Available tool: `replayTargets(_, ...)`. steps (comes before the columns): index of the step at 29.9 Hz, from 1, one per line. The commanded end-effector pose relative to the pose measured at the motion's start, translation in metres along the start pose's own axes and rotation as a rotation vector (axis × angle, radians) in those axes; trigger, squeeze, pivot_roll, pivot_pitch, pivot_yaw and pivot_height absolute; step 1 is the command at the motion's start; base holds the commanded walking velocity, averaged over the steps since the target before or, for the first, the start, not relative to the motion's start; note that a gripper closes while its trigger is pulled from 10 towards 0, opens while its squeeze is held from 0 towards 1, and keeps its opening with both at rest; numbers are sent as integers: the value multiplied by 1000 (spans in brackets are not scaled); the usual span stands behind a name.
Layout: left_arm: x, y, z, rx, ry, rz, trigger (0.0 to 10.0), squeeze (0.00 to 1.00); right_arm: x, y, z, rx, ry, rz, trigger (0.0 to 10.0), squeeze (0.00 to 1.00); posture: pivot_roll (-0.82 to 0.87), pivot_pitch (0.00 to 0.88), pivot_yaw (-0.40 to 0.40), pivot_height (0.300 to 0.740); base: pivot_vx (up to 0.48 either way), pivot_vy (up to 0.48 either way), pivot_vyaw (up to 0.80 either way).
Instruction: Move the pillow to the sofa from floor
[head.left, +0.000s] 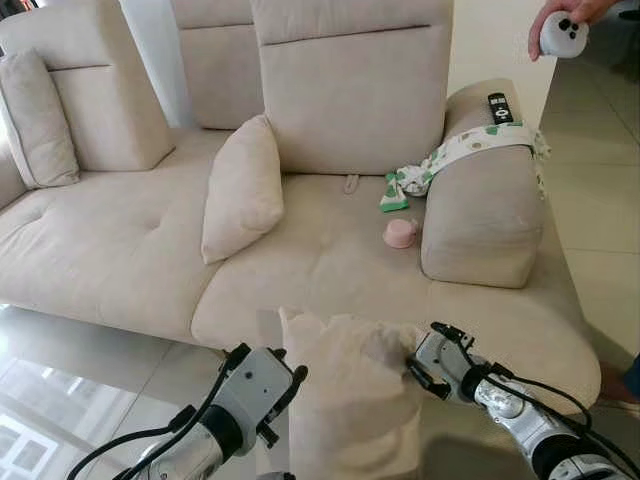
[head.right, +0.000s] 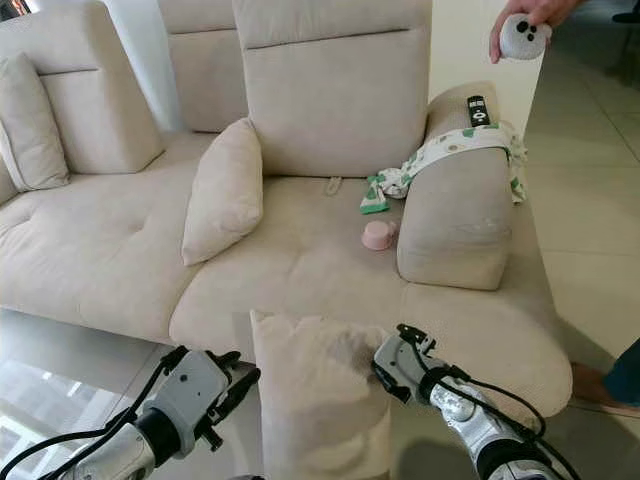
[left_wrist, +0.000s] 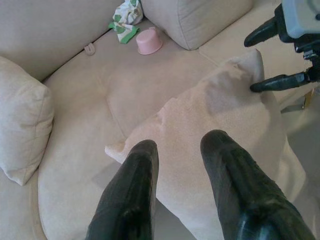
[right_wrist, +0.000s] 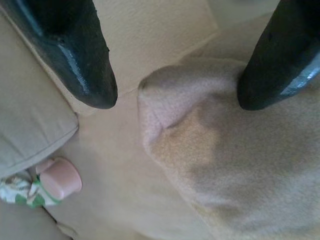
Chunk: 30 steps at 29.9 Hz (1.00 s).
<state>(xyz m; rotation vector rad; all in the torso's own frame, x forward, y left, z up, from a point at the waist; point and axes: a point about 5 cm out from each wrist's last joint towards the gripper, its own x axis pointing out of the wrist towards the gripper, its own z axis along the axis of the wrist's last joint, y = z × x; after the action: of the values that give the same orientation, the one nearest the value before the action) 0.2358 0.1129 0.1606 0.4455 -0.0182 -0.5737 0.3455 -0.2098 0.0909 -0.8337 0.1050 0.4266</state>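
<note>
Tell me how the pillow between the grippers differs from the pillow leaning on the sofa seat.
The front pillow stands at the sofa's front edge between the left gripper and right gripper; the leaning pillow rests on the seat against the backrest, untouched. The front one looks crumpled, the leaning one plump. Both are beige.

My two end effectors, left end effector (head.left: 283, 385) and right end effector (head.left: 428, 358), flanked the pillow (head.left: 350, 395) at the sofa's (head.left: 300, 270) front edge, near a pink cup (head.left: 400, 233).
</note>
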Motion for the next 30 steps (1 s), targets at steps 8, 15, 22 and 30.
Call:
replayTargets(8, -1, 4, -5, 24, 38, 20, 10000, 0, -1, 6, -5, 78, 28, -16, 0, 0, 384, 151, 203, 565, 0, 0, 0)
replayTargets(15, 5, 4, -4, 22, 23, 20, 10000, 0, -5, 6, -8, 110, 0, -35, 0, 0, 355, 132, 191, 565, 0, 0, 0)
replayTargets(22, 19, 13, -4, 39, -5, 12, 10000, 0, -21, 11, -16, 111, -61, -36, 0, 0, 308, 95, 171, 565, 0, 0, 0)
replayTargets(30, 36, 23, -10, 88, -7, -72, 10000, 0, -47, 34, -17, -53, -163, 82, 0, 0, 222, 42, 157, 565, 0, 0, 0)
